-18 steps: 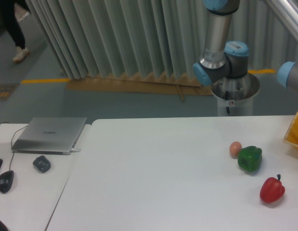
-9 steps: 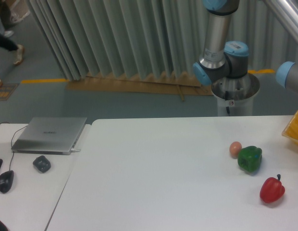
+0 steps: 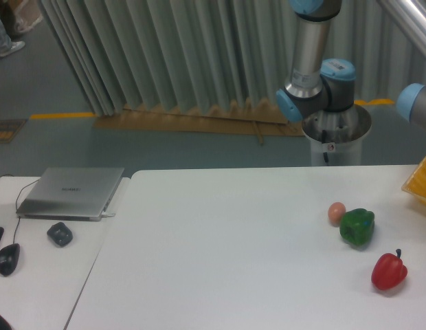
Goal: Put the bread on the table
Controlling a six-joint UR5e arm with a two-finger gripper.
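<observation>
Camera, table (image 3: 220, 254), bread and hand both out of frame

— Bright, even, from overhead?
— Soft and diffuse — only faint shadows under the green pepper (image 3: 356, 227) and red pepper (image 3: 389, 271). Mild glare off the table (image 3: 220, 254). Slightly soft, grainy throughout.
</observation>
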